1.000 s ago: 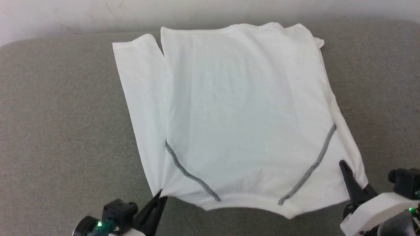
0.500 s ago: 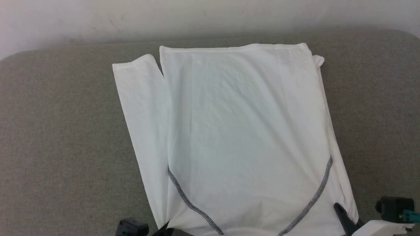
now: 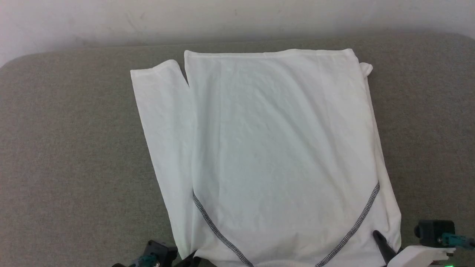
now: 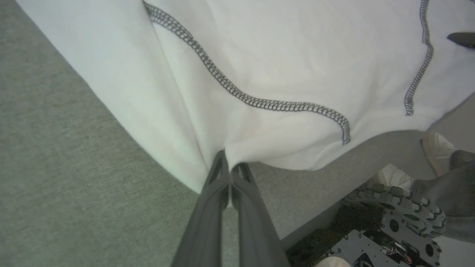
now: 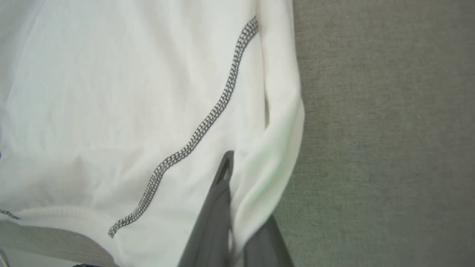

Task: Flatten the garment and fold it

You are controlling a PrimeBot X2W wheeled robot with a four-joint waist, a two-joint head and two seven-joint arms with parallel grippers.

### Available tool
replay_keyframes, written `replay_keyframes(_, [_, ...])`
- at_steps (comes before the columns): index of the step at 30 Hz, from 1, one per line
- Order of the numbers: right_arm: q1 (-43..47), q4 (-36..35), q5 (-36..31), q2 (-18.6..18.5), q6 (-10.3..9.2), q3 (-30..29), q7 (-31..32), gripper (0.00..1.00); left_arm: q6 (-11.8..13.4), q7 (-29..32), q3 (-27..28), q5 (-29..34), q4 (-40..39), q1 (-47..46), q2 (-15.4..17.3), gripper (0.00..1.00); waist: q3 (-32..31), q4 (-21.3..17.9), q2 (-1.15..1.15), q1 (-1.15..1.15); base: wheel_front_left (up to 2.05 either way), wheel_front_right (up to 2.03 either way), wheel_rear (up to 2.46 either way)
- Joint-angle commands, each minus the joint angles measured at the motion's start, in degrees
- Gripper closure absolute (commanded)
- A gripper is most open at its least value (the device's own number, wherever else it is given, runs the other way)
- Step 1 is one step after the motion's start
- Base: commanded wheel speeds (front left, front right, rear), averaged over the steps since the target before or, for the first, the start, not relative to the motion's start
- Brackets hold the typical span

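White garment (image 3: 274, 148) with dark zigzag seams lying flat on the grey tabletop (image 3: 74, 148), one sleeve spread out at the robot's left, left end effector (image 4: 228, 167) pinched tight on its near left corner, right end effector (image 5: 229, 163) clamped on its near right edge, one finger above the fabric

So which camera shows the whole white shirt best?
The head view: the shirt lies spread on the grey surface, nearly all of it visible. The left wrist view gives a close look at the corner pinched in the left gripper; the right wrist view, the edge pinched in the right gripper.
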Motion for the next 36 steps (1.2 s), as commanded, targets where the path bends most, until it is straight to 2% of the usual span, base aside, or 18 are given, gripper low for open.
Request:
replay_keyframes(1, [-1.3, 0.8, -0.4, 0.1, -0.05, 0.3, -0.6, 1.0, -0.7, 0.1, -0.3, -0.2, 1.2, -1.6, -0.5, 1.0, 0.1, 0.1, 0.0, 0.0, 0.0, 0.0, 0.0])
replay_keyframes(8, [-4.1, 5.7, -1.1, 0.1, -0.05, 1.3, -1.9, 1.0, -3.2, 0.7, -1.7, -0.6, 7.4, -5.2, -2.3, 1.0, 0.9, 0.3, 0.0, 0.0, 0.0, 0.0, 0.0])
replay_keyframes(10, [-4.7, 7.0, -1.1, 0.1, -0.05, 1.3, -2.1, 0.97, -3.5, 1.0, -2.0, -0.8, 8.9, -5.7, -2.7, 1.0, 1.0, 0.3, 0.0, 0.0, 0.0, 0.0, 0.0])
replay_keyframes(12, [-5.1, 8.1, -1.1, 0.1, -0.05, 1.4, -2.4, 0.73, -3.5, 0.9, -2.1, -0.9, 9.9, -6.0, -3.1, 1.0, 1.0, 0.2, 0.0, 0.0, 0.0, 0.0, 0.0])
replay_keyframes(13, [-5.3, 8.5, -1.3, 0.1, -0.05, 1.4, -2.6, 0.59, -3.4, 0.7, -2.1, -0.7, 10.3, -6.1, -3.2, 0.94, 0.9, 0.2, 0.0, 0.0, 0.0, 0.0, 0.0])
replay_keyframes(14, [-5.4, 8.8, -1.4, 0.1, -0.05, 1.5, -2.8, 0.42, -3.2, 0.5, -2.0, -0.9, 10.6, -6.0, -3.5, 0.69, 0.9, 0.2, 0.0, 0.0, 0.0, 0.0, 0.0])
replay_keyframes(15, [-5.5, 9.1, -1.3, 0.1, -0.05, 1.5, -3.1, 0.07, -3.0, 0.2, -1.8, -1.2, 10.8, -5.8, -3.7, 0.45, 0.7, 0.3, 0.0, 0.0, 0.0, 0.0, 0.0])
replay_keyframes(16, [-5.4, 9.4, -1.1, 0.1, -0.05, 1.6, -3.2, 0.0, -2.9, -0.1, -1.7, -1.4, 10.9, -5.6, -3.9, 0.0, 0.6, 0.3, 0.0, 0.0, 0.0, 0.0, 0.0])
replay_keyframes(22, [-4.0, 8.8, 0.4, 0.1, -0.05, 1.5, -1.3, 0.0, -1.7, -2.0, -0.3, -3.2, 9.9, -3.8, -4.6, 0.0, -0.7, 0.6, 0.0, 0.0, 0.0, 0.0, 0.0])
replay_keyframes(25, [-1.5, 6.6, 1.0, 0.1, -0.05, -1.1, 2.8, 0.0, -0.6, -3.4, 1.4, -5.0, 7.7, -1.8, -4.7, 0.0, -1.4, 0.9, 0.0, 0.0, 0.0, 0.0, 0.0])
replay_keyframes(29, [2.1, -0.2, -0.3, 0.1, -0.05, -6.6, 8.1, 0.0, 1.4, -5.4, 4.3, -6.7, 3.4, 1.3, -3.6, 0.0, -2.2, 1.2, 0.0, 0.0, 0.0, 0.0, 0.0])
replay_keyframes(32, [2.3, -6.6, -1.2, 0.1, -0.05, -12.0, 6.9, 0.0, 3.9, -8.9, 7.5, -6.6, -0.6, 2.8, -2.8, 0.0, -2.7, 1.3, 0.0, 0.0, 0.0, 0.0, 0.0])
replay_keyframes(36, [0.3, -13.3, -2.0, 0.1, -0.05, -14.4, 1.9, 0.0, 7.9, -17.4, 12.8, -4.5, -5.6, 3.3, -3.5, 0.0, -3.1, 1.2, 0.0, 0.0, 0.0, 0.0, 0.0])
